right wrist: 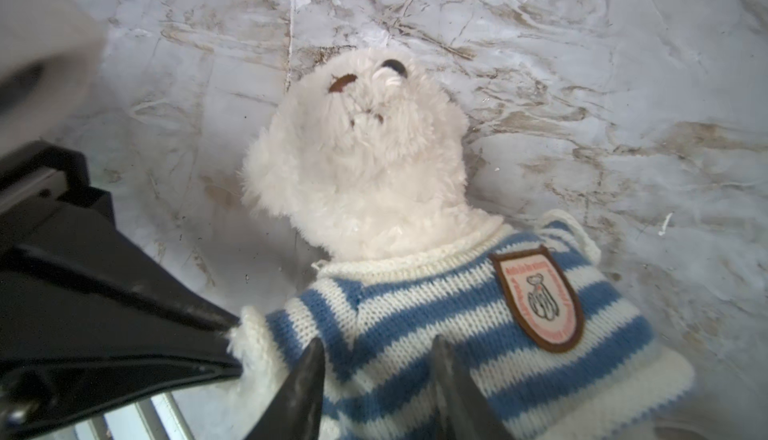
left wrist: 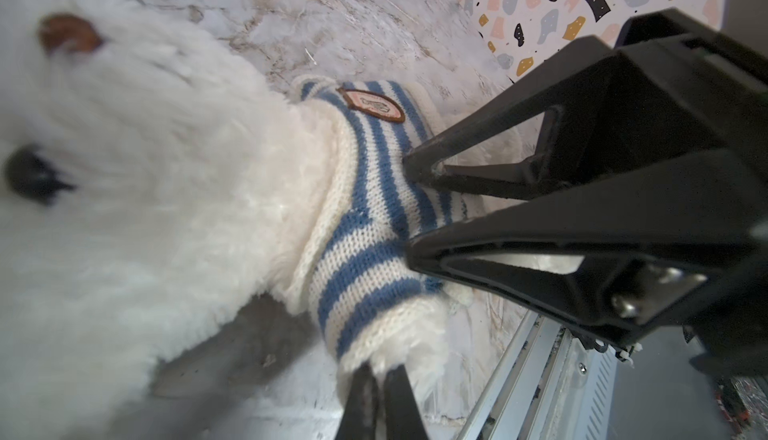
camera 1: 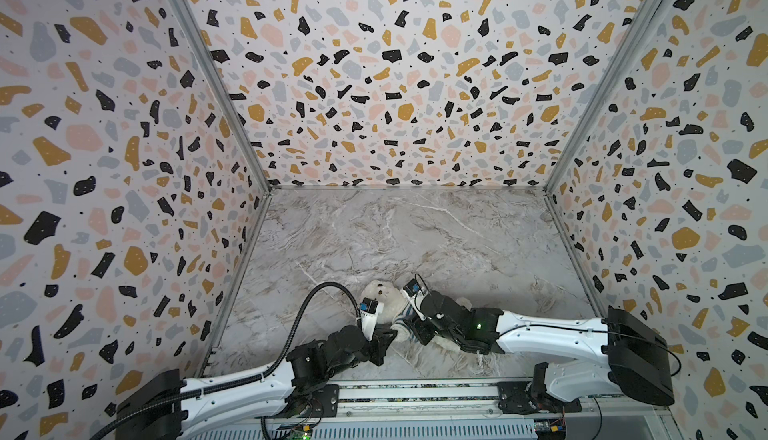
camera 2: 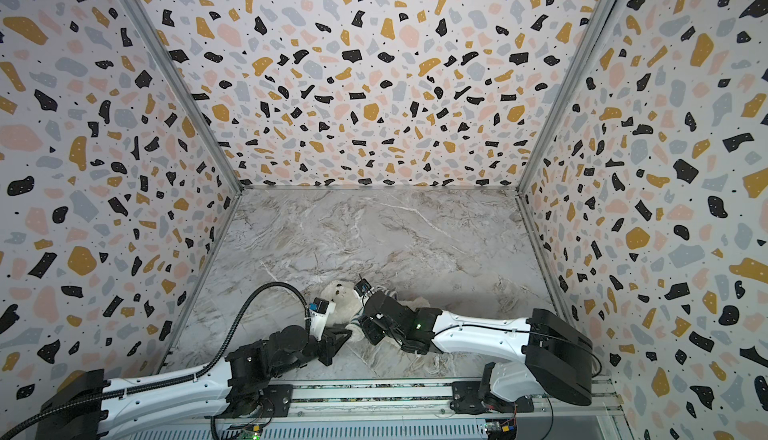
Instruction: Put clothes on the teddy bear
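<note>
In both top views the bear (camera 1: 384, 297) (camera 2: 343, 297) lies face up on the marble table (camera 1: 415, 242), near the front edge and a little left of the middle. Its head points toward the far left. A striped shirt (camera 1: 406, 318) covers its trunk. The left gripper (camera 1: 393, 334) meets the bear's near paw from the left. The right gripper (camera 1: 415, 330) hangs over the trunk from the right, its wrist hiding much of the body. How the fingers stand cannot be told from here.

In the left wrist view, the left gripper's (left wrist: 379, 396) 2 fingers (left wrist: 361, 396) are pressed together on the paw (left wrist: 419, 334) that sticks out of the sleeve. The right gripper's (left wrist: 413, 209) 2 fingers (left wrist: 440, 159) stand spread, with their tips at the shirt (left wrist: 365, 209) below the badge (left wrist: 372, 105).

In the right wrist view, the right gripper's (right wrist: 378, 375) fingers (right wrist: 307, 375) stand apart over the striped chest of the shirt (right wrist: 415, 313), beside the badge (right wrist: 540, 300). The left gripper (right wrist: 232, 340) pinches the paw at the sleeve's end. The bear's (right wrist: 361, 159) head rests on the table (right wrist: 582, 84), and the shirt's collar sits round its neck.
</note>
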Available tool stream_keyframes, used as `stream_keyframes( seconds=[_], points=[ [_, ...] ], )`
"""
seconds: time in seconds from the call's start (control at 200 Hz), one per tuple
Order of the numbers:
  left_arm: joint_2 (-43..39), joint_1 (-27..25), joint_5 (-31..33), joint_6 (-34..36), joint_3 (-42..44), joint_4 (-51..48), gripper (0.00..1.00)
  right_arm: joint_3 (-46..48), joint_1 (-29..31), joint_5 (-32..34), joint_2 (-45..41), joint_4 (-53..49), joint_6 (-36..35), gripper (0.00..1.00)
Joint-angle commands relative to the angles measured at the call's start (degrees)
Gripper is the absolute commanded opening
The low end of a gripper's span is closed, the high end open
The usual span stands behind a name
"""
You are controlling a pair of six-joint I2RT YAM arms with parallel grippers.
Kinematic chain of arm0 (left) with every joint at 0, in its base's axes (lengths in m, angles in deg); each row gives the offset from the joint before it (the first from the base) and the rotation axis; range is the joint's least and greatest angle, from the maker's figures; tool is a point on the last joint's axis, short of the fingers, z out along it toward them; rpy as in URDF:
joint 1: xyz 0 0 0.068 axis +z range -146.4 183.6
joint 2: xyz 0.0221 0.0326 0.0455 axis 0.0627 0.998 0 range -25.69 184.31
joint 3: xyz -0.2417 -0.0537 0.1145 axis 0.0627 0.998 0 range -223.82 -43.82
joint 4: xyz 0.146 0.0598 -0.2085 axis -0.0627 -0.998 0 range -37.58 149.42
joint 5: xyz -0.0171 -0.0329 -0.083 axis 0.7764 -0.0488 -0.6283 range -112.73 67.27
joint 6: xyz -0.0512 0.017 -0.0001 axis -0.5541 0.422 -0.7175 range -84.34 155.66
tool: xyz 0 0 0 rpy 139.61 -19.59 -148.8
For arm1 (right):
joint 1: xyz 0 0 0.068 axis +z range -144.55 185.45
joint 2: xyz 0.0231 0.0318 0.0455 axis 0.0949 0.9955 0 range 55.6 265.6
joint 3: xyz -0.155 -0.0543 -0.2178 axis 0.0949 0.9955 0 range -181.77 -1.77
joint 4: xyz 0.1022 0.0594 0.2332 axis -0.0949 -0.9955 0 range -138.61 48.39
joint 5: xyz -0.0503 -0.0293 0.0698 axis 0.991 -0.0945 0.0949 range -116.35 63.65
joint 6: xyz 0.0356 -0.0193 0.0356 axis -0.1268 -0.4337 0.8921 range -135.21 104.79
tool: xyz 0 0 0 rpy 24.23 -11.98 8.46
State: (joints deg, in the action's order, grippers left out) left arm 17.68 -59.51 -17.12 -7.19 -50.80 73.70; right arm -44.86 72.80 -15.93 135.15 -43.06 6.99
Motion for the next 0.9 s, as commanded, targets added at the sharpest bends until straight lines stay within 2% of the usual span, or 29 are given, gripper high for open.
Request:
stream_keyframes(
  seconds=[0.0, 0.105, 0.325, 0.436, 0.731, 0.896],
  points=[
    [-0.20, -0.08, 2.95, -0.12, 0.93, -1.01, 0.00, -3.98, 0.06, 4.34, 2.72, -4.48, 0.88, 0.41],
    [-0.04, -0.13, 3.70, -0.61, 1.60, -0.73, 0.00, -6.03, 0.06, 6.57, 6.21, -7.97, 2.25, 0.38],
    [-1.61, -0.08, 5.34, -1.61, 3.31, -1.08, 0.00, -4.57, -1.65, 8.63, 6.65, -9.22, 5.95, 0.09],
    [-3.31, -0.08, 6.06, -1.56, 4.18, -1.34, 0.00, -2.97, -3.27, 9.94, 4.61, -9.88, 7.99, 0.00],
    [-4.57, -0.13, 8.36, 2.99, 4.91, -1.69, 0.00, 4.54, -10.57, 6.23, -5.88, -6.98, 11.98, 0.00],
    [-5.09, -0.09, 7.12, 3.83, 5.46, 1.71, 0.00, 6.20, -11.49, 5.63, -8.38, -6.66, 12.35, 0.00]
  ],
)
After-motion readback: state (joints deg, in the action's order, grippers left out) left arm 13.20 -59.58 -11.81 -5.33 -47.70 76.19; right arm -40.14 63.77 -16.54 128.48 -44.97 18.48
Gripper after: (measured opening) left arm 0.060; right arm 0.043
